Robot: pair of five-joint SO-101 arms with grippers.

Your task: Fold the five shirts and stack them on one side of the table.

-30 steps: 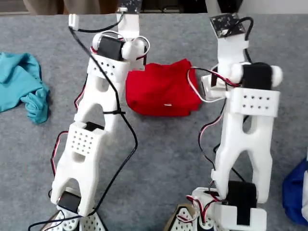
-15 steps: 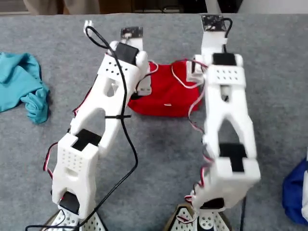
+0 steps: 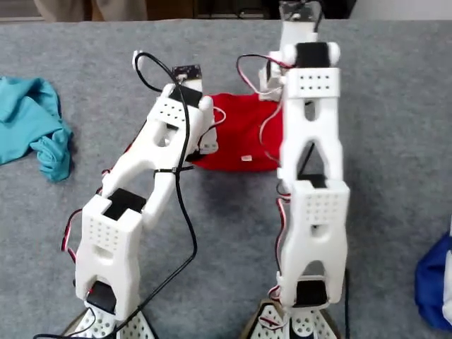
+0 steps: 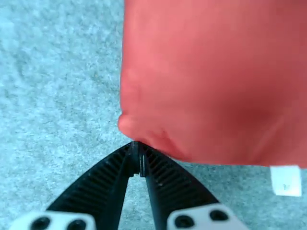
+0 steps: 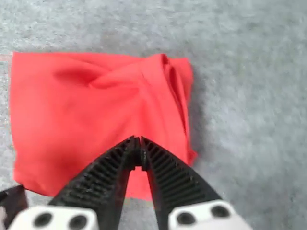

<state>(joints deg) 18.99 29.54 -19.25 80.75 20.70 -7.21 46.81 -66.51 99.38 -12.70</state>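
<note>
High view gives you the layout: the red fabric shirt folded into a soft rectangle lies on the grey felt-like table toward the far side, between the two white arms, its long side running across the table from one arm to the other. The left gripper sits at the shirt's near left corner, its black ribbed jaws pressed together with the tips touching the rounded corner of the fabric. No cloth shows between them, so you are nudging the edge rather than pinching it. The left arm leans forward and low, stretched out diagonally toward that corner. The right gripper is over the shirt itself, its jaws also pressed together and holding nothing; the right arm is stretched almost straight out, with its wrist past the shirt's far right edge. The bunched, creased side of the shirt lies on the right arm's side, and the smooth side with the small white label is nearer the left. For any lift or slide toward a stacking side, both arms are at the shirt — the left is the one already in contact. A crumpled teal shirt and a dark blue shirt lie well apart at the table's opposite edges.
</note>
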